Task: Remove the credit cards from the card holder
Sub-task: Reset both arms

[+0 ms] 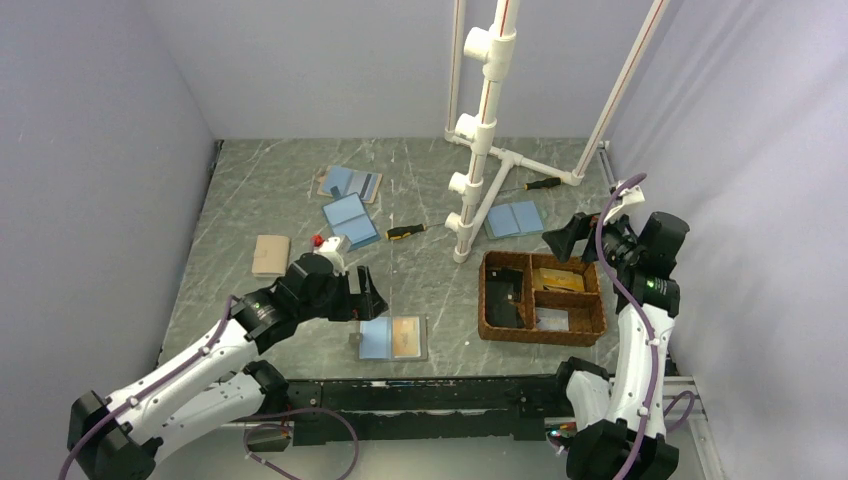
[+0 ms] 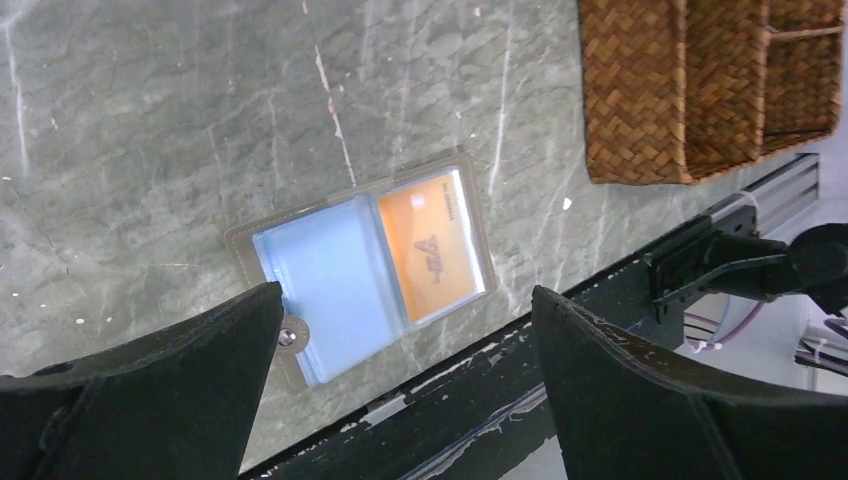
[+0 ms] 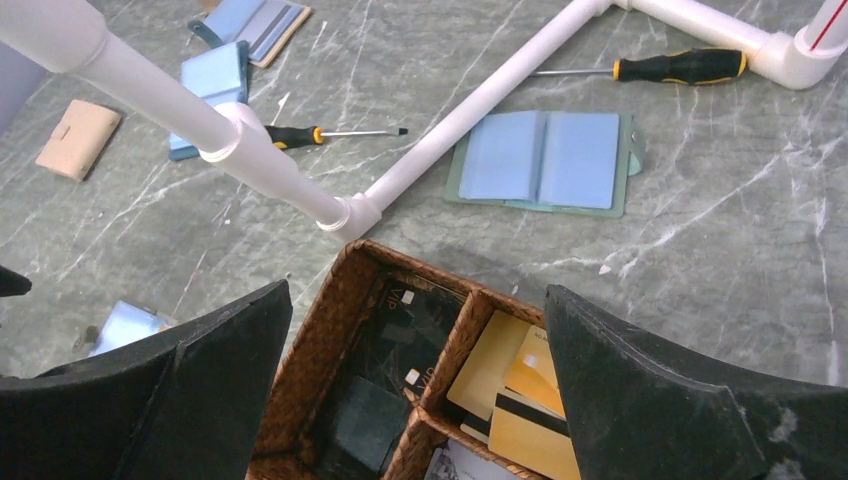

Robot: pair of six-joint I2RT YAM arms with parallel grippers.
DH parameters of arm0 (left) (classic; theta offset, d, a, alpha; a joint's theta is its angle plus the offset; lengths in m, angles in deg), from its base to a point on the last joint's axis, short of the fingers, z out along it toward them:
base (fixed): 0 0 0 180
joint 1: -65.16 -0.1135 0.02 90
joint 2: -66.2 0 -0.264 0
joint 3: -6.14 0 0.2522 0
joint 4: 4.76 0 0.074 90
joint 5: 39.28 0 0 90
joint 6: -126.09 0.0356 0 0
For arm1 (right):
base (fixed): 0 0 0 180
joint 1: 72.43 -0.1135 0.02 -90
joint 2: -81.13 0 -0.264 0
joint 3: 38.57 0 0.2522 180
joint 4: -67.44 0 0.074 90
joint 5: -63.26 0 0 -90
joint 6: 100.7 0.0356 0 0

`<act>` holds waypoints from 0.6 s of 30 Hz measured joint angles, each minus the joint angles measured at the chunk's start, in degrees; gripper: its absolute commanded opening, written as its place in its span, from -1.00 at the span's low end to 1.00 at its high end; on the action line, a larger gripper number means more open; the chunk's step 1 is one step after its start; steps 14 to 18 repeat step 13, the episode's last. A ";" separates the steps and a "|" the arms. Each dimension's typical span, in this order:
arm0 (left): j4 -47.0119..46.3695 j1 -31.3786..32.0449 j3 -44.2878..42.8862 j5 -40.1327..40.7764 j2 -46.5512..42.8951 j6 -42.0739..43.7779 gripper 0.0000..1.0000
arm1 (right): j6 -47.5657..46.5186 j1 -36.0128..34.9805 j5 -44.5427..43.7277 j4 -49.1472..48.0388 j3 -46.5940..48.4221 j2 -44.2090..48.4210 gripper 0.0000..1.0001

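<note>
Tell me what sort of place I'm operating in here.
Probably a lab test cell: plain grey walls boxing in a marbled tabletop, with a white pipe rig standing on it.

Pale lilac-grey walls point(image 1: 330, 60) on three sides. Far wall well beyond left claw point(image 1: 366, 292). Grey-green marbled tabletop point(image 1: 260, 190), white veins, beneath it. White pipe frame point(image 1: 480, 130) upright, ahead-left of right claw point(image 1: 568, 240). Black rail point(image 1: 430, 395) along near edge, behind left claw. Light soft, even.

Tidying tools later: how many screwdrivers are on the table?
2. The near screwdriver lies left of the pipe stand; the far screwdriver lies right of it. Others may be hidden.
</note>
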 measured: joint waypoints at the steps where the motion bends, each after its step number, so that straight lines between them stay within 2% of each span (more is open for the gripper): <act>1: -0.04 0.00 0.02 -0.20 -0.92 0.04 0.98 | 0.07 0.20 0.07 0.00 -0.04 -0.24 0.99; 10: -2.62 0.00 2.99 -2.36 -6.12 1.57 0.98 | 0.15 1.16 0.50 -0.04 -0.22 -1.33 0.99; 18: -4.90 0.00 3.17 -3.32 -6.56 2.19 0.97 | 0.15 1.29 0.72 -0.04 -0.22 -1.38 1.00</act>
